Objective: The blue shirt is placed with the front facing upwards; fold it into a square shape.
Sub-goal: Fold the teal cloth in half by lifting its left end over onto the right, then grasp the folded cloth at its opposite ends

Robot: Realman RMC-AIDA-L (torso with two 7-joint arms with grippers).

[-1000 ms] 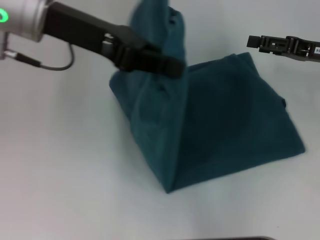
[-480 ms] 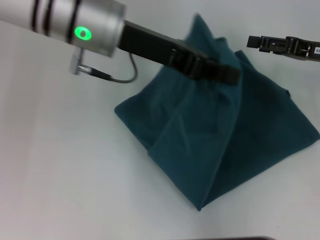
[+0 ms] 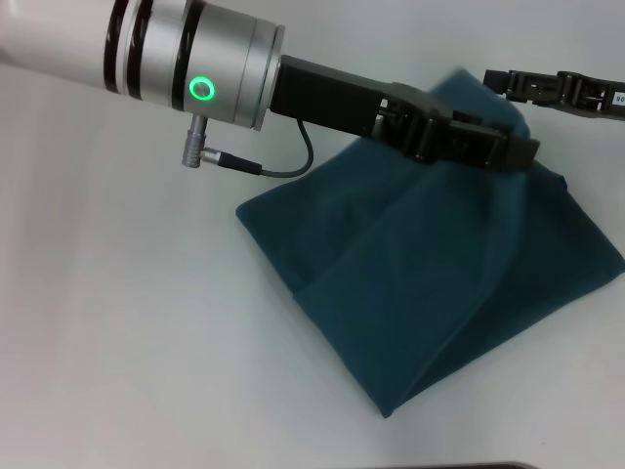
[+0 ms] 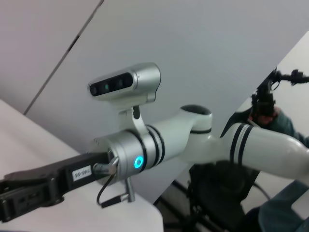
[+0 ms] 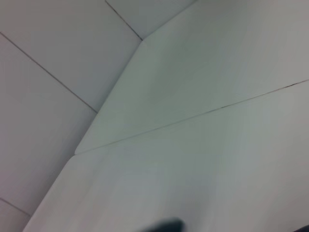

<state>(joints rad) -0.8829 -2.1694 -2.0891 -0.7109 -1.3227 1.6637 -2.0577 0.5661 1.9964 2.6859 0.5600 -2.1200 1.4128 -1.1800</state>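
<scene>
The blue shirt (image 3: pixel 420 283) lies folded on the white table (image 3: pixel 127 322), plain teal side up, its lettering hidden. My left arm reaches across it from the upper left. My left gripper (image 3: pixel 513 151) is shut on a fold of the shirt at its far right side and holds that fold high over the lower layer. My right gripper (image 3: pixel 500 82) hangs apart at the top right, above the shirt's far edge; it also shows in the left wrist view (image 4: pixel 19 200). The right wrist view shows no shirt.
White table surface surrounds the shirt to the left and front. A grey cable (image 3: pixel 283 168) loops under my left wrist. A dark strip (image 3: pixel 459 466) marks the table's near edge. The left wrist view shows my right arm's wrist camera (image 4: pixel 125 82).
My left gripper has carried the lifted fold of the shirt to the right across the lower layer. The raised peak of cloth is still held up. The right gripper has not moved.
</scene>
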